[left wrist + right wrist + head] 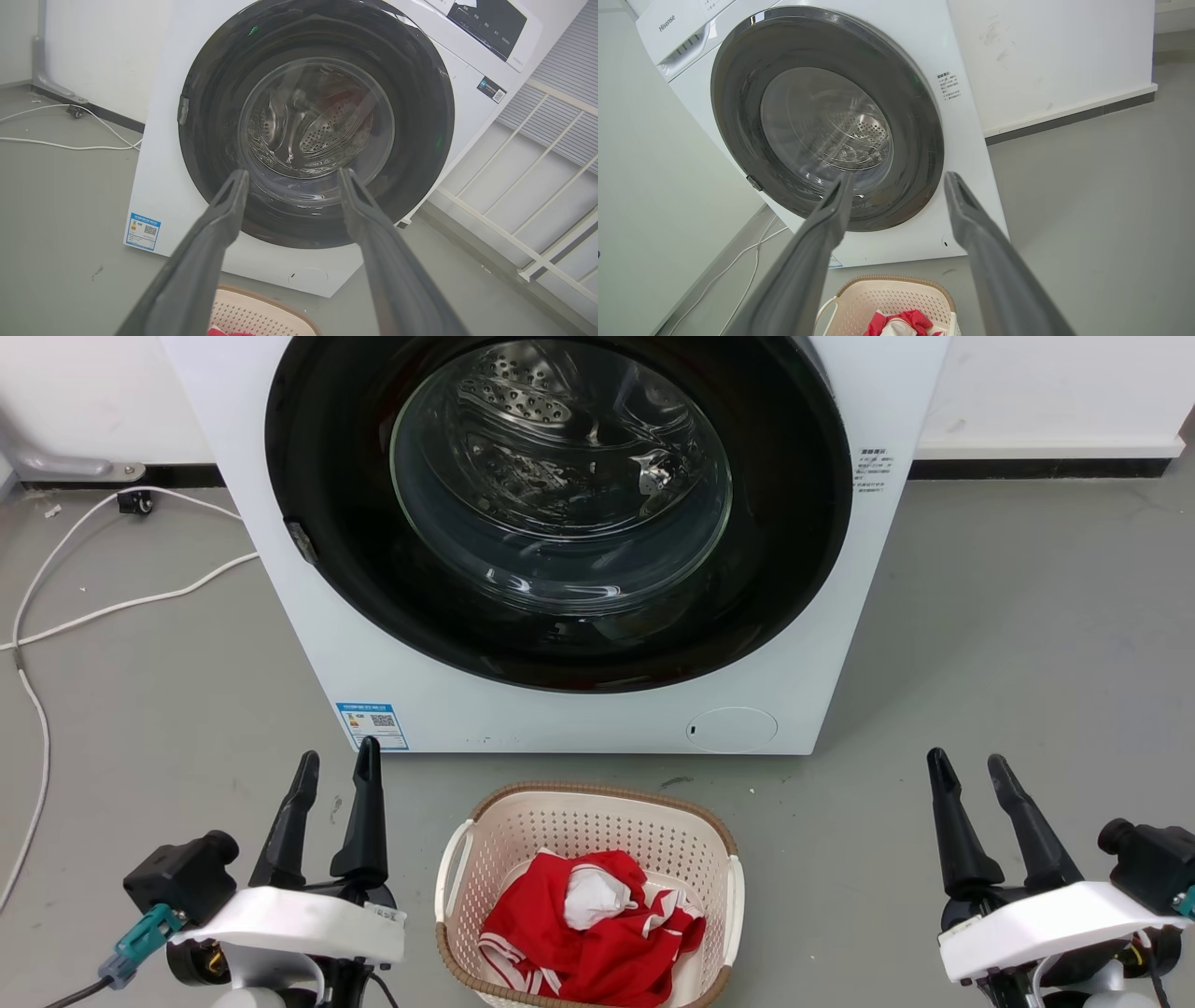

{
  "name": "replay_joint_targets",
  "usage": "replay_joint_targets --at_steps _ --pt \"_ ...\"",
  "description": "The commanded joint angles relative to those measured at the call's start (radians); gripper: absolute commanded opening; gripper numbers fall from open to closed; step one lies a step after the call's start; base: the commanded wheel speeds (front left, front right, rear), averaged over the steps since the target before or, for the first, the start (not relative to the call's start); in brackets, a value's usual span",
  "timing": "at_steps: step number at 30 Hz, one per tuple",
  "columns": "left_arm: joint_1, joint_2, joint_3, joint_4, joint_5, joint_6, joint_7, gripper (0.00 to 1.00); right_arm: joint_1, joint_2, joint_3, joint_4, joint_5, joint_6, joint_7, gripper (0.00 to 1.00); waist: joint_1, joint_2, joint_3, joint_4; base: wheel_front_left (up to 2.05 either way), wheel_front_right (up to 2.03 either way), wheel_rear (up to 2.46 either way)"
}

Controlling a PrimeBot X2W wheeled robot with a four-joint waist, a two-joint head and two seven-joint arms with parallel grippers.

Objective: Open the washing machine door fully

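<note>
The white washing machine (579,719) stands straight ahead on the grey floor. Its round glossy black door (355,569) with a clear glass window lies flat against the front, closed. The same door (420,140) faces the left wrist camera, and the door (738,130) also fills much of the right wrist view. My left gripper (338,765) rests at the lower left, open and empty, well short of the machine. At the lower right my right gripper (971,767) is open and empty too. Between the left gripper's (292,175) and the right gripper's (899,179) fingers there is only air.
A beige laundry basket (485,831) holding red and white cloth sits on the floor just in front of the machine, between my arms. White cables (103,607) trail across the floor at the left. A white railing (537,224) stands to the machine's side.
</note>
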Motion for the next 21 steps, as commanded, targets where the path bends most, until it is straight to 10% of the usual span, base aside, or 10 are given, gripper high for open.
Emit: replay_joint_targets --at_steps 1,21 --pt "-0.004 0.004 -0.005 -0.008 0.038 0.002 -0.01 1.0 0.003 0.002 0.001 -0.016 -0.037 0.0 0.003 1.0 -0.0001 0.0 0.0 0.0 0.0 0.0 0.0" --pt "0.006 0.018 -0.034 -0.002 0.261 0.027 -0.056 1.0 0.02 0.004 0.002 -0.034 -0.234 0.0 0.018 1.0 -0.0001 0.0 -0.001 -0.003 0.0 0.0 0.0"
